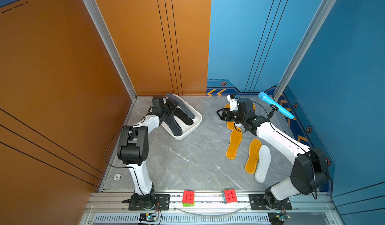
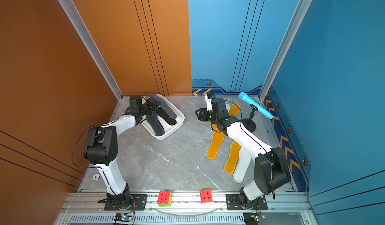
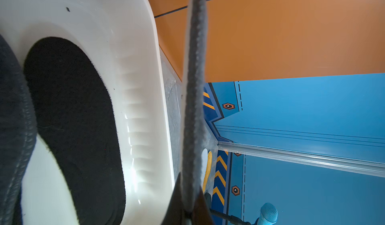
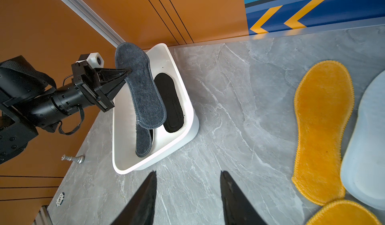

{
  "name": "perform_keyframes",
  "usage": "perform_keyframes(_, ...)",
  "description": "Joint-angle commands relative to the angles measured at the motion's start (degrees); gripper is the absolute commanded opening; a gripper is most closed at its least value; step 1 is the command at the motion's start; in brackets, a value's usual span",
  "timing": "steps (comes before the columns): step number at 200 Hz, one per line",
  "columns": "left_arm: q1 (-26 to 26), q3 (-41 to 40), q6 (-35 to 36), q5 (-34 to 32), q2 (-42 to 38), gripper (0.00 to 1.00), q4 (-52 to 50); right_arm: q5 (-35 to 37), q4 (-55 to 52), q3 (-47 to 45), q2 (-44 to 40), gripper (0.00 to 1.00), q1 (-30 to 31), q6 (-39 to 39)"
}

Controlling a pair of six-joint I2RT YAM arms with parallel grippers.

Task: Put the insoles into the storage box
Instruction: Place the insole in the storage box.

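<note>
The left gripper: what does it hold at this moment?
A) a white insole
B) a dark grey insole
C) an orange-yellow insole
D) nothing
B: the left gripper is shut on the edge of a dark grey insole, held tilted over the white storage box.

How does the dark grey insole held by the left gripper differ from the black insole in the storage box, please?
Colour: the dark grey insole is grey and fuzzy; the black insole is plain black.
Support: the left gripper pinches the grey one at its edge, tilted over the storage box; the black one lies flat on the box floor, untouched.
Both are foot-shaped and of similar length.
</note>
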Motion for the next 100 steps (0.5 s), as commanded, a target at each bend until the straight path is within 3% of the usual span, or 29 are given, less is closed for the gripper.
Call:
perform_keyframes(1,0.08,2.03,0.32,0.48,3.1,0.0,-4.43,-1.3,2.13,-1.37,-1.46,0.51,-0.98,1.57)
perform_keyframes(100,-0.75,9.85,3.29,-2.04,7.23,0.0,-16.95,-3.82,5.11,-3.49,-1.14,0.51,-3.18,3.37)
